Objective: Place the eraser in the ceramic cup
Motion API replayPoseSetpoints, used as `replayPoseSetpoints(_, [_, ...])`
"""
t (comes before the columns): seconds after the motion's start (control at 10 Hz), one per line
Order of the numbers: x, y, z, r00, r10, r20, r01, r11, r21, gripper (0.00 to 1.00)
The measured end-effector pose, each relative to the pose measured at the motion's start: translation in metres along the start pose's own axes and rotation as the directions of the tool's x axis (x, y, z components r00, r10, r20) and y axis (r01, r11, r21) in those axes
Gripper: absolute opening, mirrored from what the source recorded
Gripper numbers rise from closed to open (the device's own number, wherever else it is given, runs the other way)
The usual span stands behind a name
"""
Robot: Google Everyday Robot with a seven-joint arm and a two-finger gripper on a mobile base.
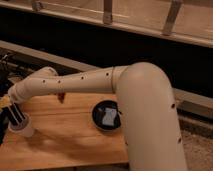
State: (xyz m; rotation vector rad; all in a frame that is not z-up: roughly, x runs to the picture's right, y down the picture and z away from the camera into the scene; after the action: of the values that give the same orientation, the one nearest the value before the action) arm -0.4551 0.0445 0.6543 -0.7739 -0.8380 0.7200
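I see a wood table, dark wall behind w/ metal rail up top. Gray floor on rt. The gripper is above the table's left end.
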Motion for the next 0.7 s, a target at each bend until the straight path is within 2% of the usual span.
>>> replayPoseSetpoints(0.2, [-0.003, -0.004, 0.005, 0.999, -0.030, -0.015, 0.030, 0.999, -0.011, 0.80])
replayPoseSetpoints(0.4, [-0.001, -0.010, 0.010, 0.999, -0.038, -0.017, 0.038, 0.999, -0.020, 0.76])
replayPoseSetpoints(0.7, [-0.001, 0.000, 0.007, 0.999, -0.032, -0.013, 0.032, 0.999, -0.016, 0.48])
